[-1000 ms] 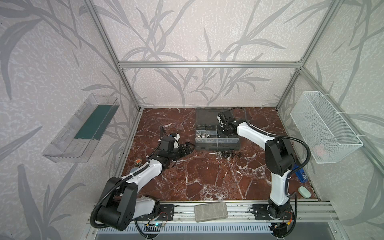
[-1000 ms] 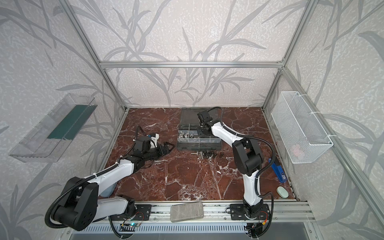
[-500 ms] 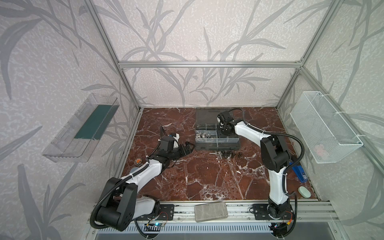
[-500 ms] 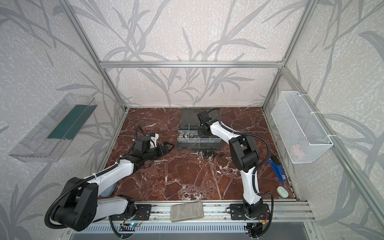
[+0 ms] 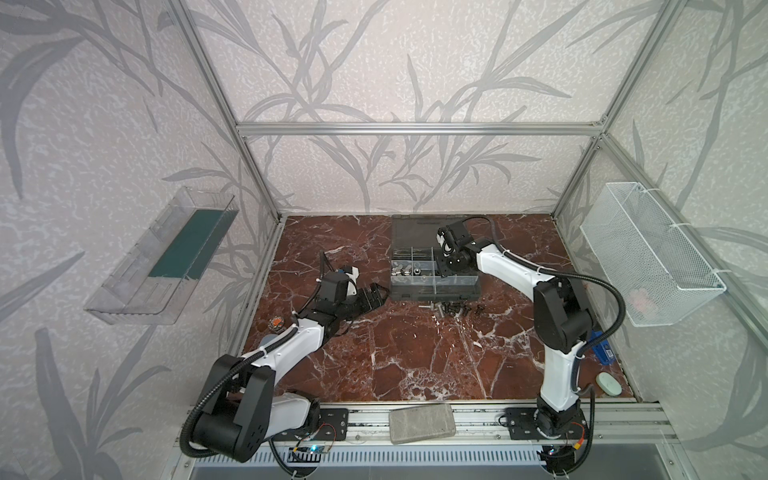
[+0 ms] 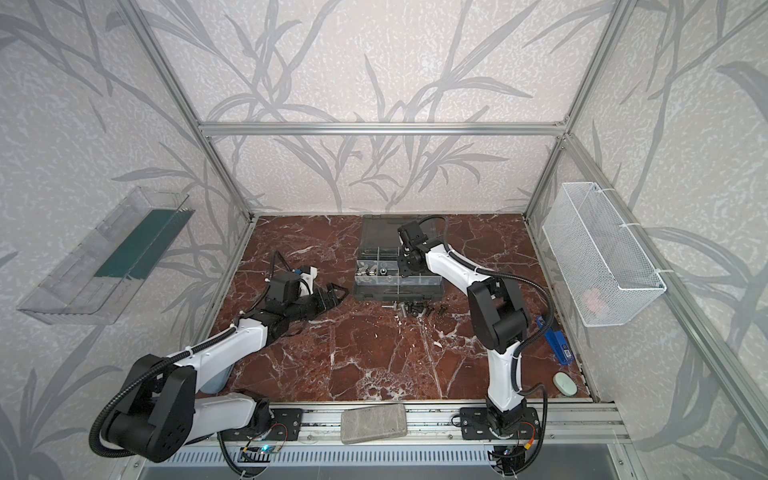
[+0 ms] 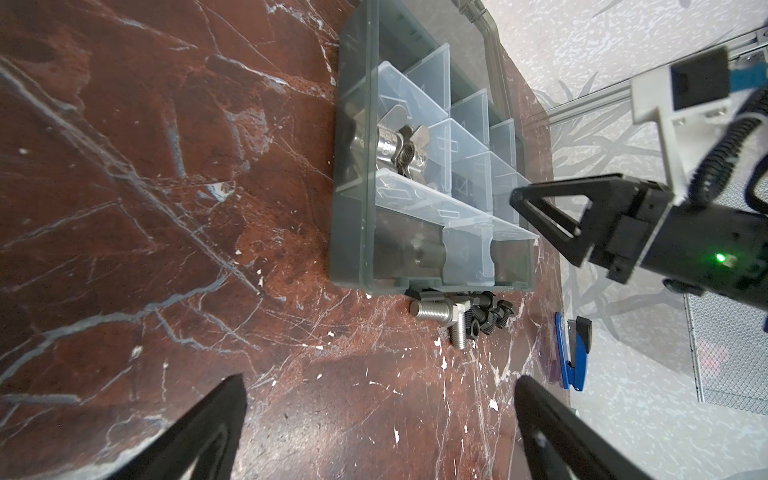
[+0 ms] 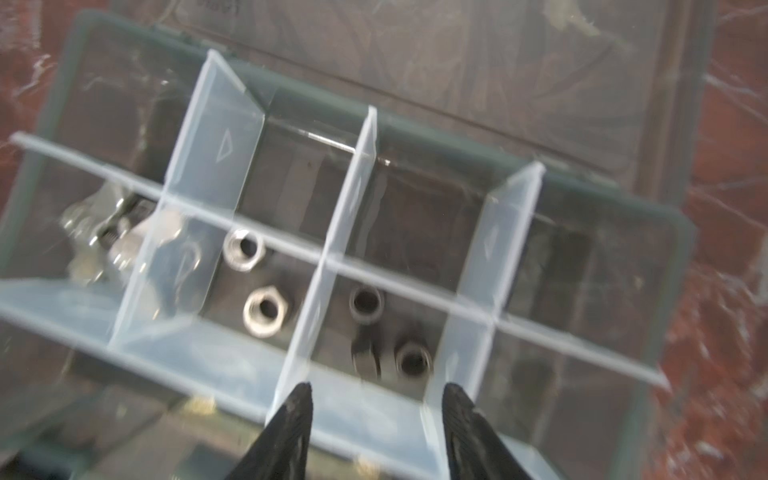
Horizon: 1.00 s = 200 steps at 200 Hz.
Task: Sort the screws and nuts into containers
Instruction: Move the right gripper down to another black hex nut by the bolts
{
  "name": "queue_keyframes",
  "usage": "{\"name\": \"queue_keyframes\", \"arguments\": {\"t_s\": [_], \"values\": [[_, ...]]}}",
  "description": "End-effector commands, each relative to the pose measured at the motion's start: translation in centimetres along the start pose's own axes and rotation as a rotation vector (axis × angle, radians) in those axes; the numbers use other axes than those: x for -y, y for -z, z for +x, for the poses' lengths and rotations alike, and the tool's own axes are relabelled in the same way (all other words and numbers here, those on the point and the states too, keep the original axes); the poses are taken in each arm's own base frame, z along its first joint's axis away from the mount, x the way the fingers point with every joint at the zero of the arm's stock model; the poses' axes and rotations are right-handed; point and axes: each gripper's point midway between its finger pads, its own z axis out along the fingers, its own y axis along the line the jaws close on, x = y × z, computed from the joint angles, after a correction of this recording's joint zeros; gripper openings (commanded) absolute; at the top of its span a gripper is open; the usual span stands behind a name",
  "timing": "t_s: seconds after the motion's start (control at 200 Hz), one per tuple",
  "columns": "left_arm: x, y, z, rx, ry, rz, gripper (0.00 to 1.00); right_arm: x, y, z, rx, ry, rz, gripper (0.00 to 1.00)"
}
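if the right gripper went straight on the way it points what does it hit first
Probably the small dark nuts in a clear-walled cell of the dark grey plastic organizer case, directly ahead of the right gripper. Depth is blurred; a clear divider might touch first.

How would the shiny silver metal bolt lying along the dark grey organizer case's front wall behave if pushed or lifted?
The shiny silver metal bolt lies on its round shaft, so a sideways push would probably roll it over the smooth red marble tabletop. Solid metal: likely stiff, heavy for its size. Its polished shaft may slip.
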Motion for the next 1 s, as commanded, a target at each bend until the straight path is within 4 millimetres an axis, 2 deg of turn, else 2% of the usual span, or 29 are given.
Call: {"name": "queue_keyframes", "arguments": {"t_s": [0.0,0.255,0.42,0.73,0.995], "values": [[0.0,0.4,-0.4,0.024,-0.011,0.0,0.98,-0.3,3.4,0.3,0.071,-0.054,-0.054,0.52],[0.0,0.4,-0.5,0.023,-0.014,0.003,0.98,-1.9,5.5,7.2,0.036,-0.067,-0.144,0.51],[0.0,0.2,-0.5,0.014,-0.011,0.009,0.98,-3.6,5.6,9.6,0.042,-0.04,-0.211,0.5],[-0.1,0.3,-0.4,0.015,-0.009,0.006,0.98,-4.6,3.7,11.6,-0.005,-0.056,-0.248,0.49],[-0.2,0.3,-0.4,0.016,-0.008,0.001,0.98,-5.2,2.5,11.9,-0.028,-0.049,-0.258,0.48]]}}
